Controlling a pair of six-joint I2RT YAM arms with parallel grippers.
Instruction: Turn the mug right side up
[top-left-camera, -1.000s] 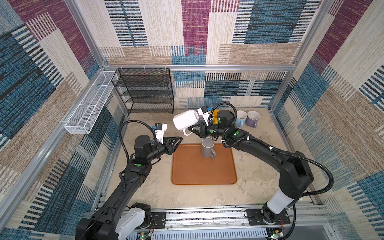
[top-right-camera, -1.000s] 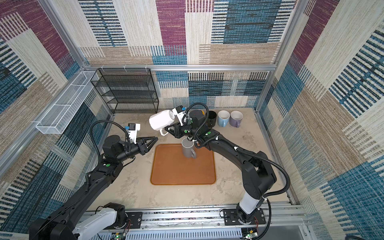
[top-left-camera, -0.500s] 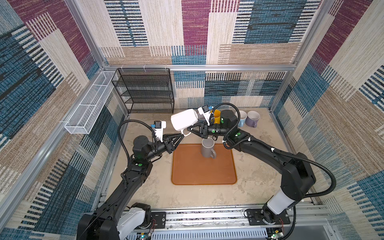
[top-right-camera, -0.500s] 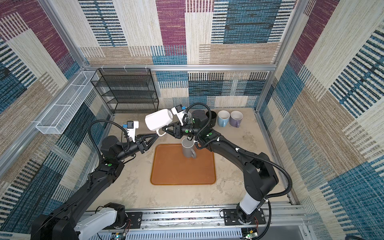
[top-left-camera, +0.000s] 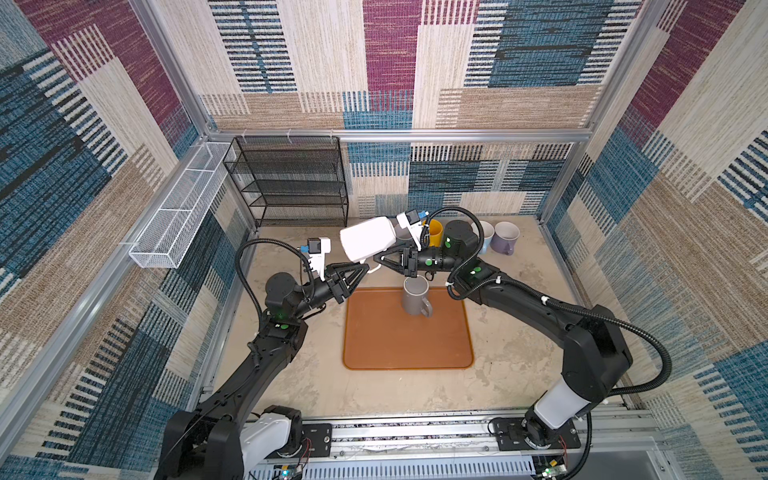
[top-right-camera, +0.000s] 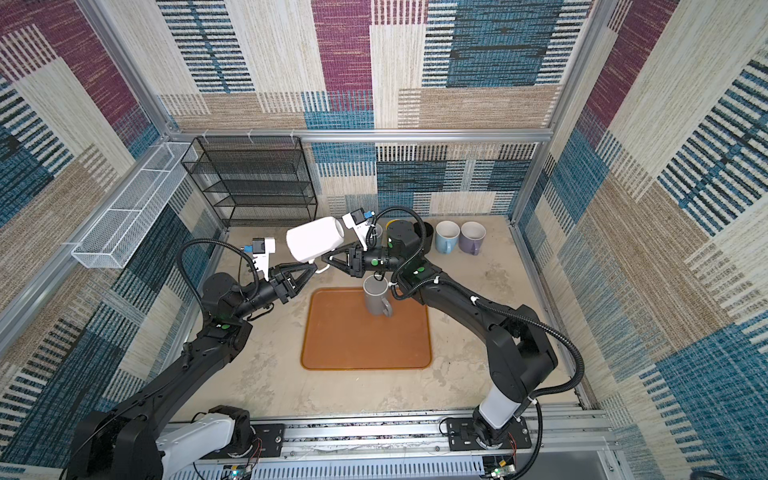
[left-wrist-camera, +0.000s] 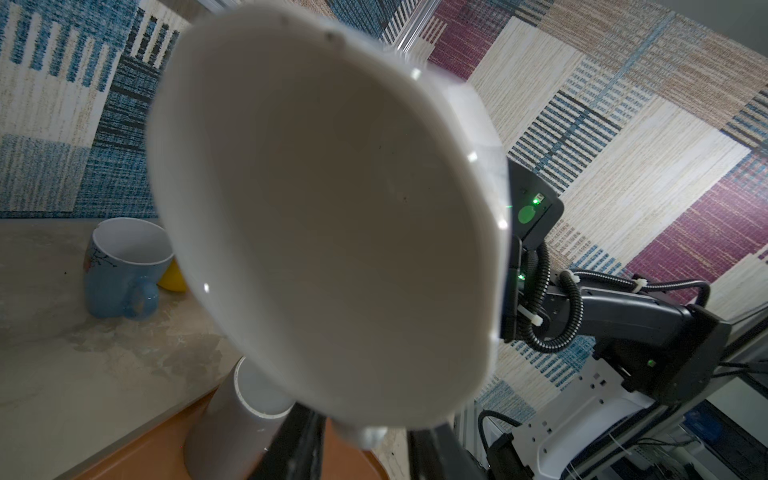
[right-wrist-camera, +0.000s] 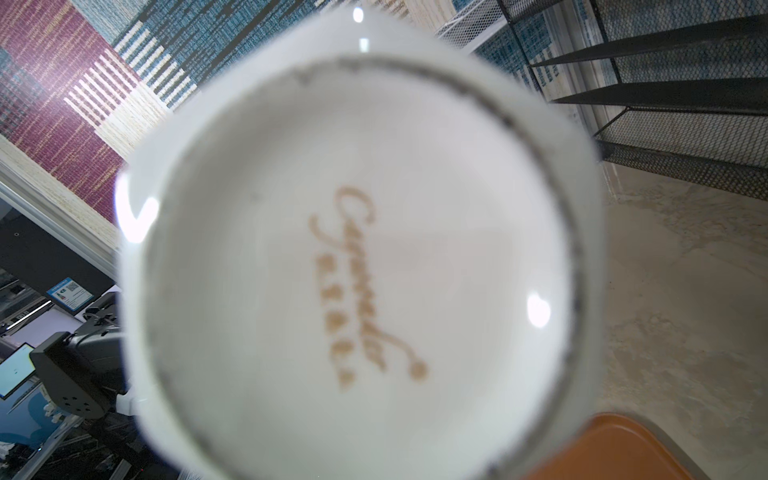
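A white mug (top-left-camera: 368, 239) (top-right-camera: 316, 239) hangs on its side above the table's back left part. Its mouth (left-wrist-camera: 332, 208) faces the left wrist camera and its stamped base (right-wrist-camera: 353, 249) fills the right wrist view, hiding that gripper's jaws. In both top views my right gripper (top-left-camera: 376, 259) (top-right-camera: 326, 259) is shut on the mug's handle from the right, under the body. My left gripper (top-left-camera: 365, 269) (top-right-camera: 314, 268) (left-wrist-camera: 365, 453) comes in from the left; its jaws stand open on either side of the handle with gaps showing.
A grey mug (top-left-camera: 415, 295) (top-right-camera: 376, 297) stands upright on the orange mat (top-left-camera: 407, 345) just below the held mug. Yellow (top-left-camera: 434, 232), light blue (top-left-camera: 486, 237) and purple (top-left-camera: 505, 237) mugs stand at the back. A black wire rack (top-left-camera: 291, 183) and a white basket (top-left-camera: 178, 212) are at the left.
The right arm has carried the white mug a little higher. The left gripper has risen until its jaws straddle the handle.
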